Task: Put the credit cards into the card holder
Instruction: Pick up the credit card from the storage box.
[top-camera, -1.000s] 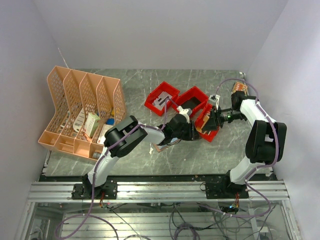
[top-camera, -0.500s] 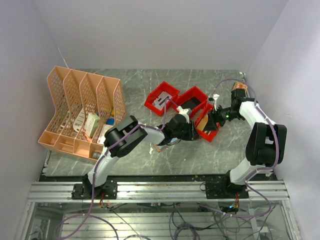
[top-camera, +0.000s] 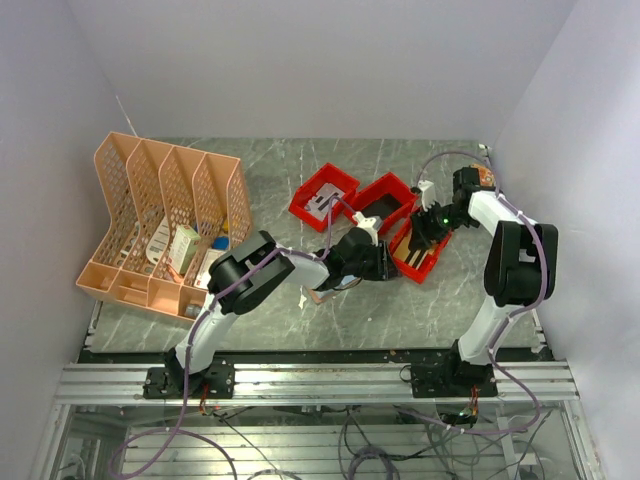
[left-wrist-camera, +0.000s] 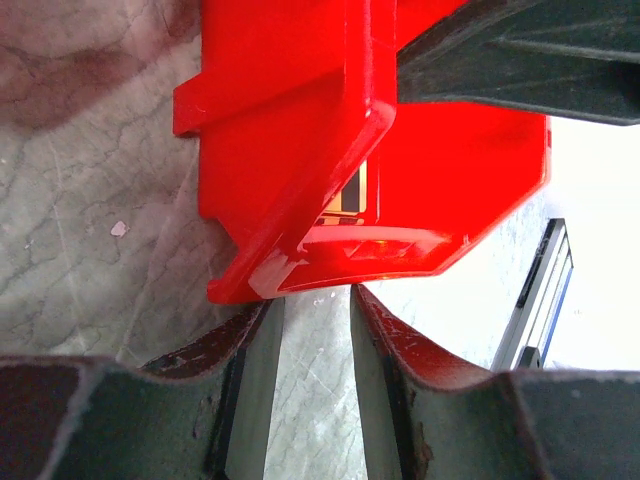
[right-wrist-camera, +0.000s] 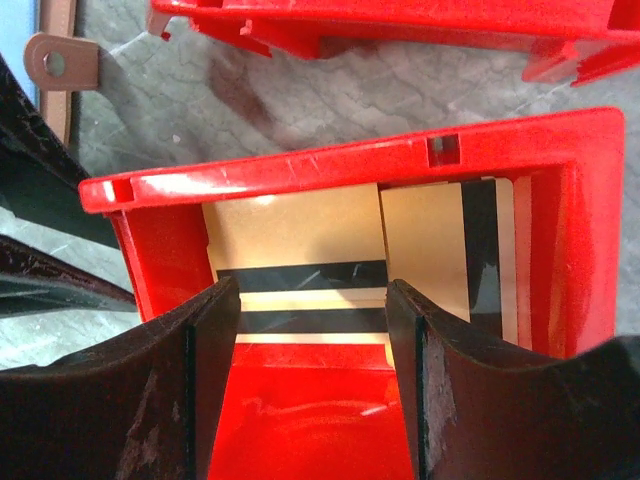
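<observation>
1. Top external view: the left arm (top-camera: 250, 275) stretches low from its near-left base toward the middle of the counter (top-camera: 270, 165). Its forearm is nearly level, and the wrist ends at the left side of the nearest red bin (top-camera: 421, 276).
2. Left wrist view: its jaws stand apart with only bare counter between them. The bin's rounded corner sits just beyond the tips, ungripped.
3. The right arm (top-camera: 515, 260) rises from its near-right base, folds at the elbow and turns leftward over the far end of the same bin, wrist tilted down.
4. Right wrist view: its jaws are spread and hold nothing. They reach into the bin, one near each side of the left credit card only.
5. Two pale cards with dark stripes sit side by side in that bin, at the wall farthest from the wrist camera. Flat or leaning, I cannot tell.
6. The tan card holder (top-camera: 319, 296) lies on the counter left of the bin, partly under the left forearm.
7. The bin's red walls stand close outside both right jaws.
8. A second red bin (top-camera: 372, 187) sits just beyond, on the far side, with a strip of counter between.
9. Both wrists crowd the same bin.
10. Grey counter shows right of it, up to the wall.
11. The peach file rack (top-camera: 160, 190) stands well apart at the left.
</observation>
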